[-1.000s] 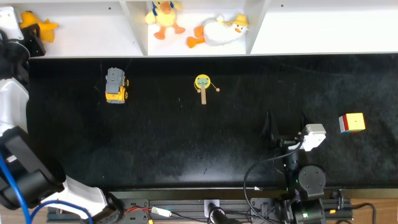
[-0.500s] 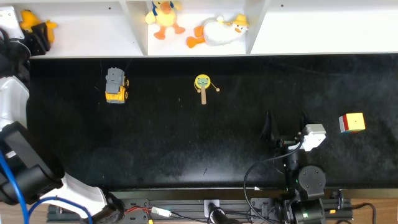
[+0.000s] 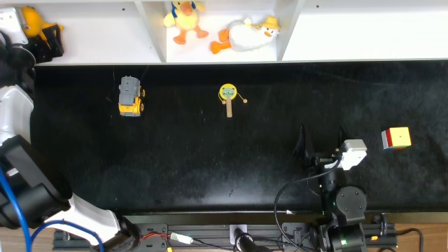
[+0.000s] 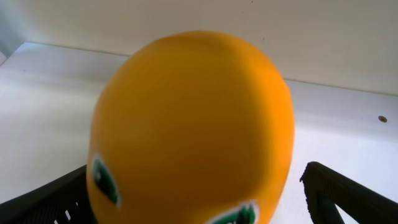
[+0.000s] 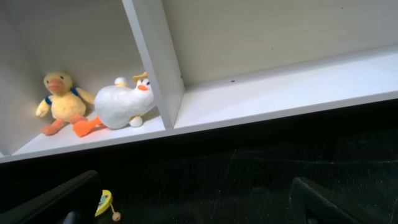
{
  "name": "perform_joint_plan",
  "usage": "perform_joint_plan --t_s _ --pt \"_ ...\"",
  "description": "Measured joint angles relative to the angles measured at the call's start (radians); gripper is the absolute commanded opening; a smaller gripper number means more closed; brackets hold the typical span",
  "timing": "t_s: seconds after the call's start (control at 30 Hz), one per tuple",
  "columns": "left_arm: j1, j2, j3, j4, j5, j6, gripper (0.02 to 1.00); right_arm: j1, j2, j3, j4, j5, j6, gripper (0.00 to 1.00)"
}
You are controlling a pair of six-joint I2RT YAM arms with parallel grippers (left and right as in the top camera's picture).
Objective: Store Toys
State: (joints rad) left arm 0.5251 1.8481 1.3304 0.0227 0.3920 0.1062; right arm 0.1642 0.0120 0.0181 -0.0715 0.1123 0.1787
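I saw a black surface point(image 3: 210, 168) running up to a white shelf point(image 3: 364, 35), split into bays by upright dividers point(image 5: 153, 62).

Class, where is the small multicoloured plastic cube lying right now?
In the top view the small multicoloured plastic cube lies on the black mat, far right, just right of the right arm's tool.

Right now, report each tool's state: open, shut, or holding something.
Left tool: shut on the rounded orange toy.
Right tool: open, holding nothing.
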Motion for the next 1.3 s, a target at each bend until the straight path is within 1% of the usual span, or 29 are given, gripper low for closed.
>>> perform_joint_plan --t_s 0.13,0.3,0.5,0.67,0.83,0.93,1.1,1.23,1.3 --pt "0.000 -0.001 0.000 -0.014 0.000 0.000 0.998 0.000 0.000 0.000 0.000 0.000 0.000 0.993" --pt "0.000 -0.029 0.000 -0.087 -0.004 0.000 0.998 0.000 0.000 0.000 0.000 0.000 0.000 0.996" --pt "0.000 -0.127 0.000 -0.214 -0.053 0.000 0.998 0.000 0.000 0.000 0.000 0.000 0.000 0.993" --pt "0.000 -0.215 0.000 -0.385 -0.083 0.000 0.996 0.000 0.000 0.000 0.000 0.000 0.000 0.998" --pt "-0.007 -0.289 0.000 -0.602 -0.086 -0.001 0.998 0.000 0.000 0.000 0.000 0.000 0.000 0.996" --pt "-0.036 -0.328 0.000 -0.707 -0.090 0.000 0.996 0.000 0.000 0.000 0.000 0.000 0.000 0.993" --pt "-0.131 -0.356 0.000 -0.841 -0.124 0.001 0.996 0.000 0.000 0.000 0.000 0.000 0.000 0.996" --pt "-0.218 -0.356 0.000 -0.896 -0.175 0.000 0.996 0.000 0.000 0.000 0.000 0.000 0.000 0.996" --pt "-0.265 -0.356 0.000 -0.900 -0.214 0.000 0.998 0.000 0.000 0.000 0.000 0.000 0.000 0.993"
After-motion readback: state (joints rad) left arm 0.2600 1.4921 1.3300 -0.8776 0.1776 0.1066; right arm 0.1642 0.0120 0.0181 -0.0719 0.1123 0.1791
